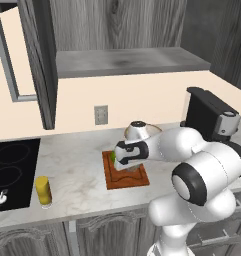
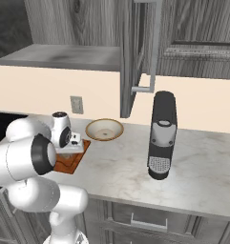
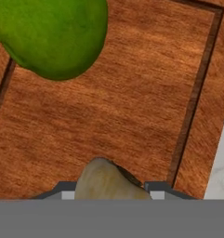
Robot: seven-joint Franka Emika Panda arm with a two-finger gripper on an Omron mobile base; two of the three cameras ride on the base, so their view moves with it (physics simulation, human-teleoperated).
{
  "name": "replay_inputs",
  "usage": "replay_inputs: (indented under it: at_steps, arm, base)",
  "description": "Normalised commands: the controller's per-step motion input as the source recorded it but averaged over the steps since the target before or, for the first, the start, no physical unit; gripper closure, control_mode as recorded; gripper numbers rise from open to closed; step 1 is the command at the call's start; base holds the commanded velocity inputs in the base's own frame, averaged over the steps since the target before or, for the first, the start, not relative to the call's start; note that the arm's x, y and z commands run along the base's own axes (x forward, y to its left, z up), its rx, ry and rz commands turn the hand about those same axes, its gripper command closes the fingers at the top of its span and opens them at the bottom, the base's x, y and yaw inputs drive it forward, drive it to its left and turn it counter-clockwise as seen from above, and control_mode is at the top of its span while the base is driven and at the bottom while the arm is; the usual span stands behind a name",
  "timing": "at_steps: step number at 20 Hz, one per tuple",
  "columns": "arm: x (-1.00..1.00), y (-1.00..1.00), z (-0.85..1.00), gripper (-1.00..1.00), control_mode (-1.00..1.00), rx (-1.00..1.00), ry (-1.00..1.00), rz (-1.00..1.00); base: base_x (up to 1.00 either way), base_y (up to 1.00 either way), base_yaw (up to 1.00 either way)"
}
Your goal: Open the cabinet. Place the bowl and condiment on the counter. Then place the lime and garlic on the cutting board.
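The gripper (image 3: 111,188) is pinching the garlic (image 3: 108,180) low over the cutting board (image 3: 113,111), inside the groove near one edge. The lime (image 3: 53,35) lies on the board just past it, with bare wood between them. The yellow condiment (image 1: 43,190) stands near the front edge of the counter (image 1: 77,170). Farther back, the bowl (image 2: 104,129) sits by the wall. Above, the cabinet (image 1: 39,60) door hangs open.

Even, flat rendered light; sharp, shadows faint.
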Motion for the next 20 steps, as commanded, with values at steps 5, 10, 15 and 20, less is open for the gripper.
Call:
replay_inputs:
  at_steps: [5, 10, 15, 20]
  arm:
    - [0.00, 0.03, -0.22, 1.00, -1.00, 0.00, 0.00, 0.00]
    - [0.00, 0.04, -0.19, 1.00, -1.00, 0.00, 0.00, 0.00]
    - [0.00, 0.04, -0.15, -1.00, -1.00, 0.00, 0.00, 0.00]
    - [-0.05, 0.02, 0.13, -1.00, -1.00, 0.00, -0.06, -0.01]
  base:
    - [0.00, 0.00, 0.00]
    - [0.00, 0.00, 0.00]
    - [0.00, 0.00, 0.00]
    - [0.00, 0.00, 0.00]
